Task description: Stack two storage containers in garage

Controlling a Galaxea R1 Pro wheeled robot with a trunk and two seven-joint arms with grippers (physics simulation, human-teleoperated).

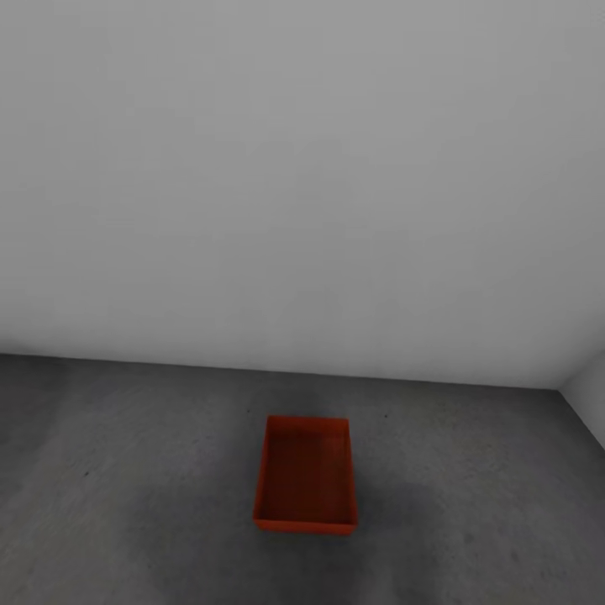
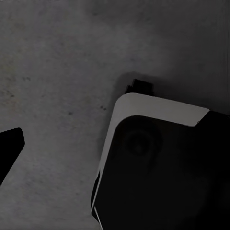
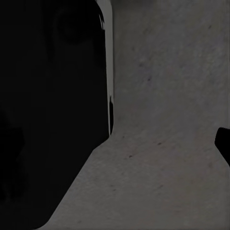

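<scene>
Storage container (image 1: 304, 477): orange-red, rectangular, open-topped, shallow, thin plain walls. Sits upright on the floor (image 1: 134, 504) of the garage, in the near middle of the head view, slightly right of centre, long side running near to far. Looks empty inside; whether a second bin is nested in it, cannot tell. Stands well apart from the pale grey wall (image 1: 302, 185) at the far side, and well apart from the second wall (image 1: 592, 399) cutting in at the far right corner.

Floor: dark grey, rough, speckled concrete, with a darker patch around the bin.

Left wrist view: same speckled concrete (image 2: 52, 72), with a dark rounded robot housing (image 2: 163, 167) edged in white over part of it, and a black tip (image 2: 9, 143) of the left end effector at the frame edge. Nothing seen between the fingers; how far open, cannot tell.

Right wrist view: concrete (image 3: 167, 143) again, a large dark robot body part (image 3: 48, 115) with a pale edge beside it, and a small black tip (image 3: 224, 141) of the right end effector at the frame edge. Nothing seen in its grasp; opening width cannot be told.
</scene>
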